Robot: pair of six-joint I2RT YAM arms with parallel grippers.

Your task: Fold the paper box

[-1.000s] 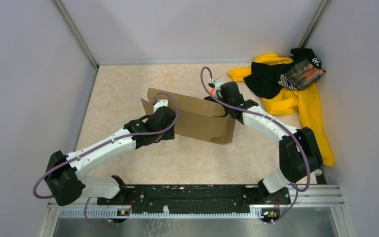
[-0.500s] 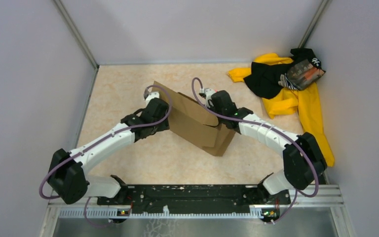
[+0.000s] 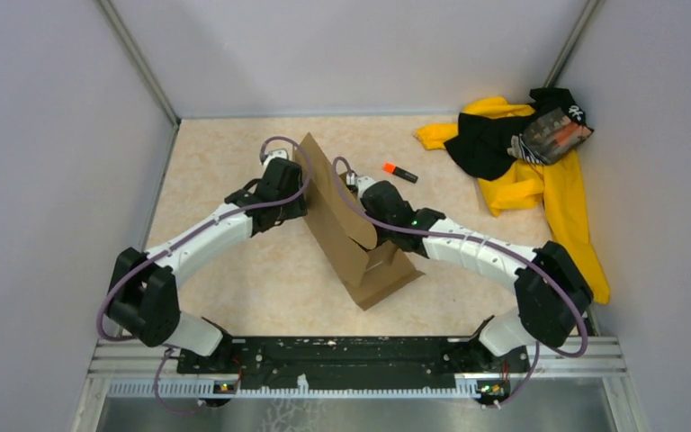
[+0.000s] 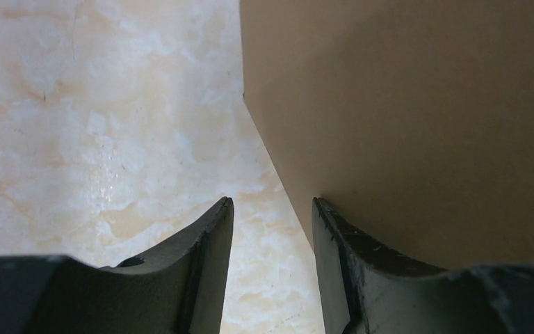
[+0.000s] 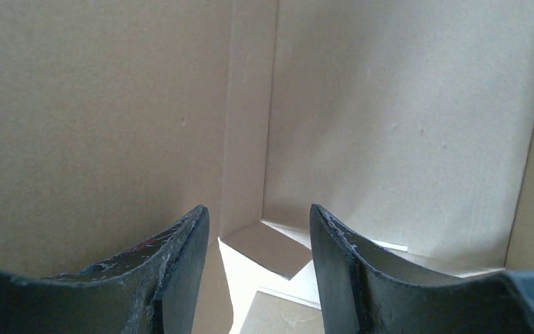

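Item 1, box (image 3: 346, 220): brown cardboard, partly folded, standing on edge near the middle of the table (image 3: 225, 144). From overhead I see it run on a slant, the far end toward the back wall and the near end toward the arm bases. At the near end a lower flap spreads out on the surface. It stands between my two arms

Item 2, left gripper (image 4: 271, 204): at the box's left face, close to its far end. My wrist view shows the jaws apart, with only bare table in the gap. A cardboard panel fills the right of that view, and its edge comes down to the right-hand jaw; I cannot tell whether they touch

Item 3, right gripper (image 5: 257, 211): at the box's right side, reaching in under an upper flap. The jaws are apart with nothing between them. My wrist view looks into the inside of the box: plain panels on both sides, an upright fold line, and a lower corner with small flaps brightly lit

Item 4, marker (image 3: 399, 172): orange with a dark end, lying flat on the table beyond the right gripper, apart from the box

Item 5, clothes (image 3: 540, 180): yellow and black heap in the far right corner, well apart from the box
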